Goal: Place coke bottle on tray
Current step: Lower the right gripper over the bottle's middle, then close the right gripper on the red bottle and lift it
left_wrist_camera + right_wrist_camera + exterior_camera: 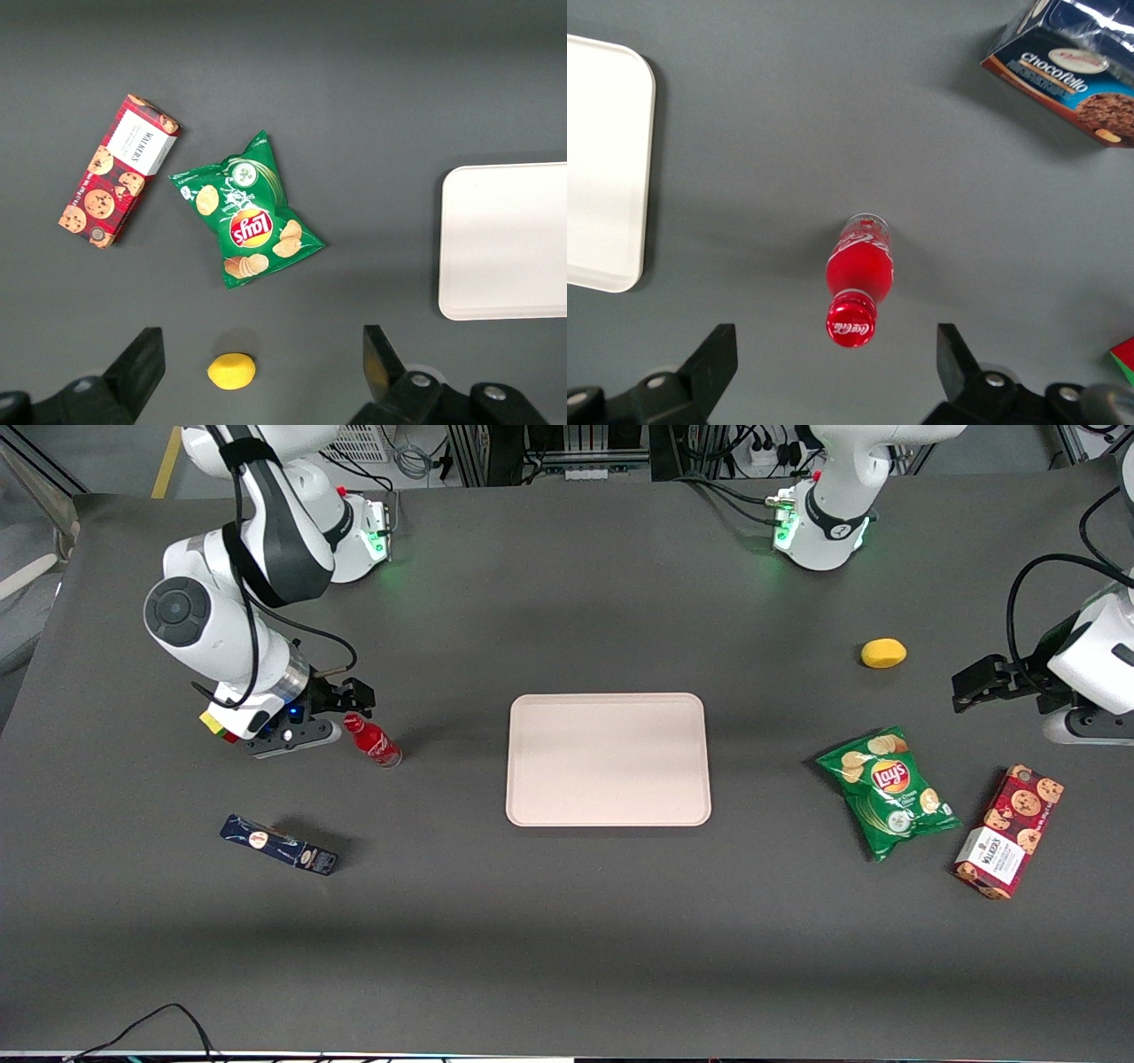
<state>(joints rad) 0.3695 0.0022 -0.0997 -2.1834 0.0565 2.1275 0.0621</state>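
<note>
Claw [341,695] hangs above the coke bottle [373,743], fingers [713,354] spread wide with nothing between them; only their tips show in the right wrist view, cut off at the frame edge. That bottle stands upright on the desk [567,921], well apart from the tray [608,759], which holds nothing. A dark blue box [279,845], nearer the front camera, reads "Chocofello" only in the wrist view.
</note>
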